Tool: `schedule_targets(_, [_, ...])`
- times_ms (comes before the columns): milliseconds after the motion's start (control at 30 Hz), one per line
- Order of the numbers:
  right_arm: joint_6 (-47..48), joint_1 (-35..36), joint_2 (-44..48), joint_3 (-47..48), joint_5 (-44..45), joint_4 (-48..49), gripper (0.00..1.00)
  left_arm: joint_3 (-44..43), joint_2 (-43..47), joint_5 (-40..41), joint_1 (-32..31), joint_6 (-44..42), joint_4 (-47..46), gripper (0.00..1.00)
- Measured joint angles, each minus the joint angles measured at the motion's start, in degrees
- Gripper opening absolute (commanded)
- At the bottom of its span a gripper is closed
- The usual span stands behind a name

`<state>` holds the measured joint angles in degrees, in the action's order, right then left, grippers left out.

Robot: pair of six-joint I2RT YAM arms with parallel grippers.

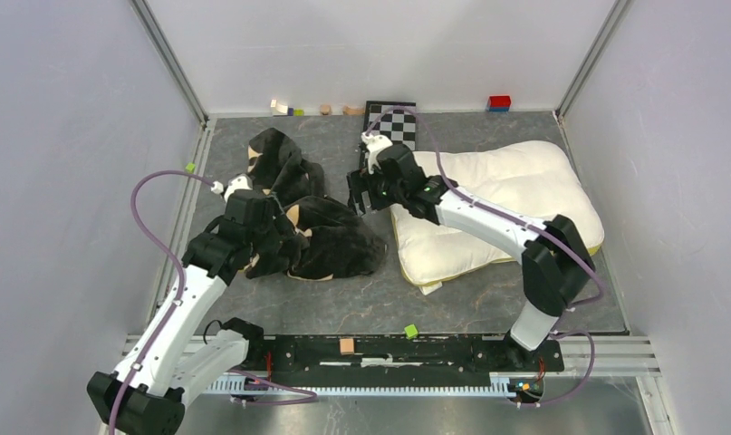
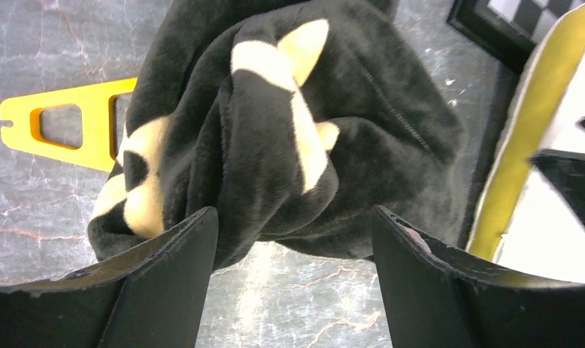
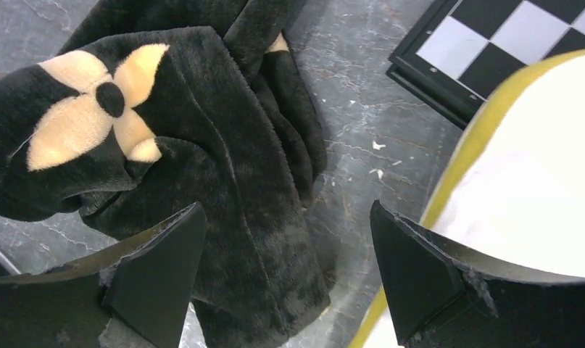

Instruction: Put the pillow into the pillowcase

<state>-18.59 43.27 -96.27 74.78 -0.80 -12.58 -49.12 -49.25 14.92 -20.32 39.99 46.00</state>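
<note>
Limp plush pillowcase [image 1: 316, 231] near left table [image 1: 361, 299] edge: grip hem. Pillow [image 1: 506, 199] bulky, soft. Left pincer [image 2: 294, 217], right pincer [image 3: 289, 210] spread wide, empty.

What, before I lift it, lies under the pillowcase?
A flat yellow piece slips under the pillowcase; its covered end and anything else beneath the folds cannot be seen.

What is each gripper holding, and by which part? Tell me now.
Nothing is held. The left gripper stands open at a bunched fold of the pillowcase, not clamping it. The right gripper stands open between pillowcase and pillow.
</note>
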Motion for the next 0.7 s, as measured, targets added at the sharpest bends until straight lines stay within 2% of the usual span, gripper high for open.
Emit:
schedule_targets(167, [0.5, 2.4, -6.8, 5.1, -0.1, -1.0, 0.88, -4.7, -1.9, 0.2, 0.0, -0.4, -0.7, 0.86])
schedule_targets(267, [1.0, 3.5, -12.9, 11.8, -0.4, -2.8, 0.87, -6.3, -4.0, 1.1, 0.0, -0.6, -2.4, 0.88])
schedule_targets(367, [1.6, 4.3, -19.0, 18.4, -0.9, -3.0, 0.85, -6.3, -7.9, 1.8, 0.1, -1.0, -4.1, 0.94])
schedule_targets(467, [2.0, 4.8, -22.3, 20.7, -1.3, -3.0, 0.8, -5.9, -13.8, 2.1, 0.9, -1.0, -6.6, 0.98])
schedule_targets(533, [2.1, 4.9, -23.2, 20.5, -1.6, -3.8, 0.67, -5.8, -17.5, 1.6, 2.1, -0.9, -7.9, 0.98])
schedule_targets(600, [2.2, 4.9, -23.3, 19.5, -1.7, -3.6, 0.43, -5.8, -20.9, 1.4, 3.3, -0.5, -9.4, 0.98])
schedule_targets(633, [2.3, 4.9, -23.1, 18.3, -1.8, -3.2, 0.35, -5.9, -22.8, 1.4, 3.9, -0.3, -10.2, 0.98])
schedule_targets(700, [2.3, 4.9, -22.4, 15.5, -2.1, -2.0, 0.23, -6.6, -26.9, 1.1, 4.9, 0.3, -11.3, 0.99])
